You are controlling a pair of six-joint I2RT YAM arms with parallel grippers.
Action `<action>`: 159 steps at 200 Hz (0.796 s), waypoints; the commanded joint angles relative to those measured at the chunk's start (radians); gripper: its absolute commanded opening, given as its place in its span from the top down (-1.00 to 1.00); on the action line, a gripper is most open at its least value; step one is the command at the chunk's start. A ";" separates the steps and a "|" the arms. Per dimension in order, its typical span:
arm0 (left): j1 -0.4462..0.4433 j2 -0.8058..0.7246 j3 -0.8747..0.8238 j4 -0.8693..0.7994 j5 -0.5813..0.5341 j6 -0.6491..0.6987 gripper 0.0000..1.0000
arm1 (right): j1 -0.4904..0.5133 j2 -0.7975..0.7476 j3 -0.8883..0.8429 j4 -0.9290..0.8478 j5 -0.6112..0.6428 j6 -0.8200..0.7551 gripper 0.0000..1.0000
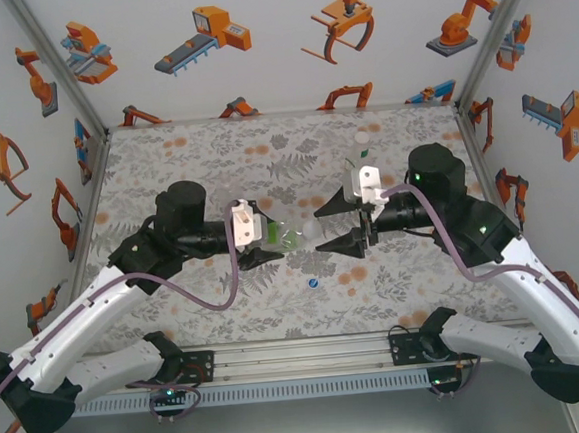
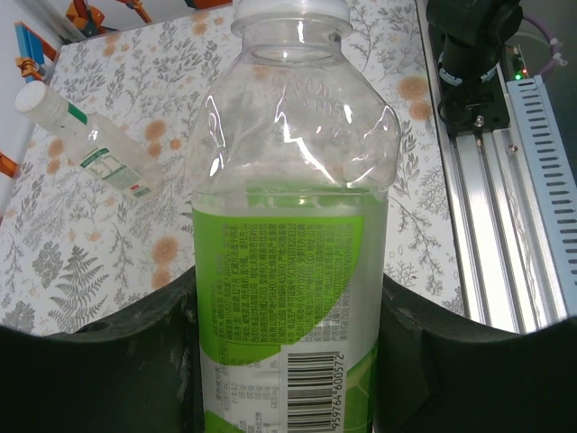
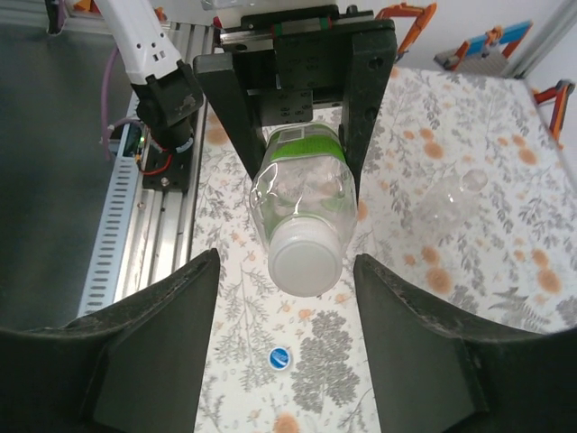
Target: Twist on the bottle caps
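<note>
Top external: the left pincer (image 1: 260, 244), just left of the bench (image 1: 185, 164) centre, is clamped on the labelled bottle (image 1: 289, 238). The bottle is held lying sideways above the bench, its neck pointing to 3 o'clock.

In the left wrist view a dark finger presses each side of the bottle. Its body is clear, ribbed plastic with dents near the shoulder. A bright green label covered in small print wraps its lower half, with a barcode at the foot.

A white cap (image 1: 313, 231) sits on the neck; whether it is tight I cannot tell.

At 6 o'clock from the bottle a blue cap (image 1: 314, 284) lies on the bench.

The right pincer (image 1: 323, 232) stands open. In the right wrist view the white cap is between its fingers with a gap on each side.

At 12 o'clock from it a slim bottle (image 1: 362, 149), clear with a white cap and a green band, is on the bench.

The right wrist view also shows a bare clear bottle (image 3: 455, 194) on the bench at 3 o'clock.
</note>
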 commanded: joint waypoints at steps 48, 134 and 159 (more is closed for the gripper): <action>-0.003 -0.016 0.035 -0.020 0.030 -0.004 1.00 | 0.001 0.002 -0.034 0.064 -0.034 -0.059 0.00; -0.004 -0.017 0.038 -0.021 0.029 -0.008 1.00 | 0.004 -0.001 -0.065 0.104 -0.008 -0.043 0.18; -0.004 -0.016 0.038 -0.021 0.026 -0.007 1.00 | 0.004 -0.005 -0.070 0.107 -0.006 -0.038 0.28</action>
